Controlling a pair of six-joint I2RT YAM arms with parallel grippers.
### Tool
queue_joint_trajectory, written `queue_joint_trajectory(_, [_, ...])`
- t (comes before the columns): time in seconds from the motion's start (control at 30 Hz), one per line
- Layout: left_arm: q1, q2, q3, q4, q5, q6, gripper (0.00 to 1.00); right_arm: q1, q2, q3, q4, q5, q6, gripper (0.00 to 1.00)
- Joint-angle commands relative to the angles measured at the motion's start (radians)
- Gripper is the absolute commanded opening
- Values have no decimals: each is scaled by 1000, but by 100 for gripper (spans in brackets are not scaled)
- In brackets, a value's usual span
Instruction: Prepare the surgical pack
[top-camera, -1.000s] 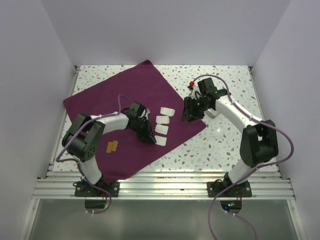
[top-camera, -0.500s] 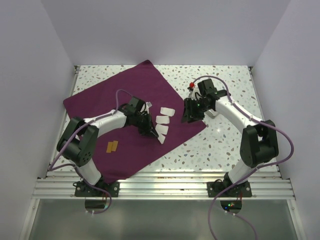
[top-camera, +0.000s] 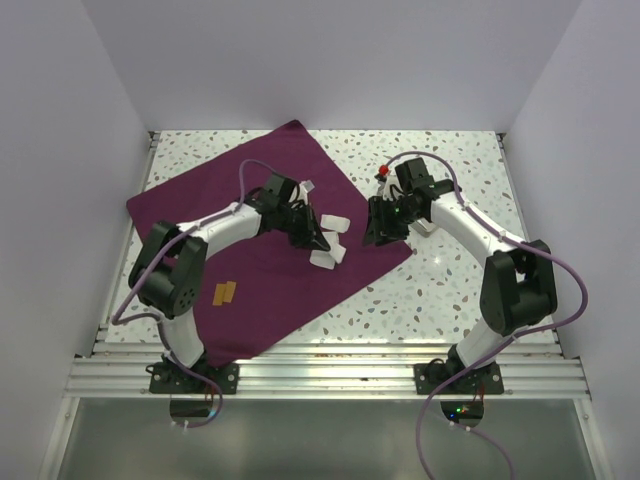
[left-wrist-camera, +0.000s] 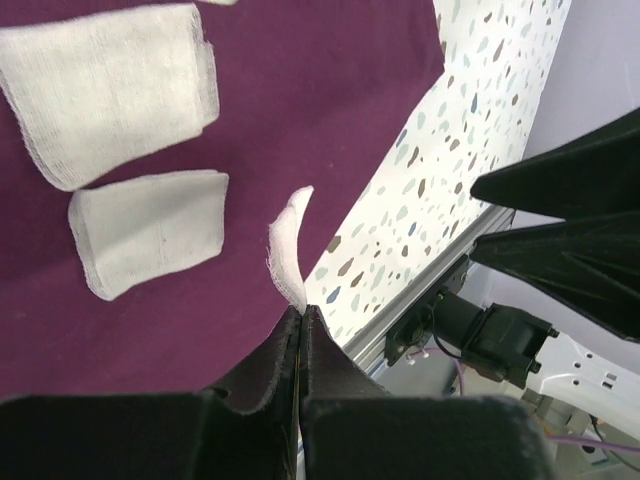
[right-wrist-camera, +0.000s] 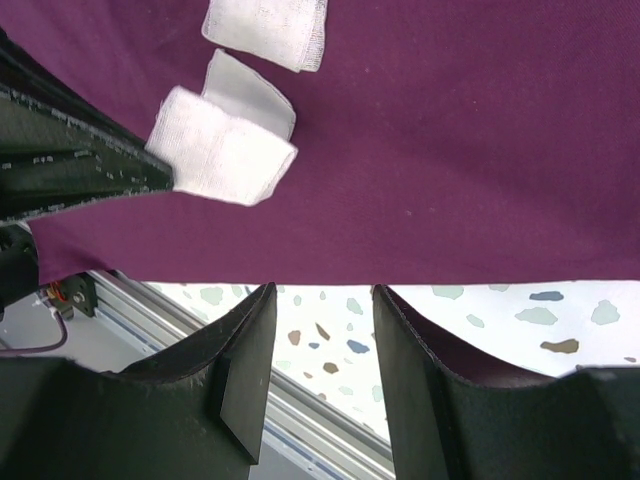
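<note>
The left gripper (left-wrist-camera: 300, 312) pinches a gauze pad (left-wrist-camera: 288, 245) over the surgical pack (left-wrist-camera: 330, 120); the right gripper (right-wrist-camera: 322, 292) waits with fingers apart at its edge.

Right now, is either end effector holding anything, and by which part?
The left end effector pinches one gauze pad by its edge, raised off the purple cloth. The right end effector is open and holds nothing.

A robotics lab test cell: blank pale walls (top-camera: 330, 60) box in a speckled table (top-camera: 455, 285), where the cabled left arm (top-camera: 215, 232) and right arm (top-camera: 470, 222) stand bolted to an aluminium rail (top-camera: 330, 378) along the near edge.
</note>
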Motion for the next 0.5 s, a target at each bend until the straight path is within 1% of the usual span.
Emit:
queue_joint_trajectory(0.0, [33, 27, 40, 21, 21, -13, 0, 4, -42, -7, -1, -10, -19, 47])
queue_joint_trajectory(0.17, [60, 52, 33, 28, 14, -9, 0, 4, -34, -3, -2, -7, -20, 47])
queue_joint_trajectory(0.27, [70, 61, 9, 61, 30, -22, 0, 4, -31, 0, -4, -9, -22, 47])
queue_joint_trajectory(0.47, [69, 68, -3, 94, 42, -44, 0, 4, -20, 0, -1, -10, -22, 47])
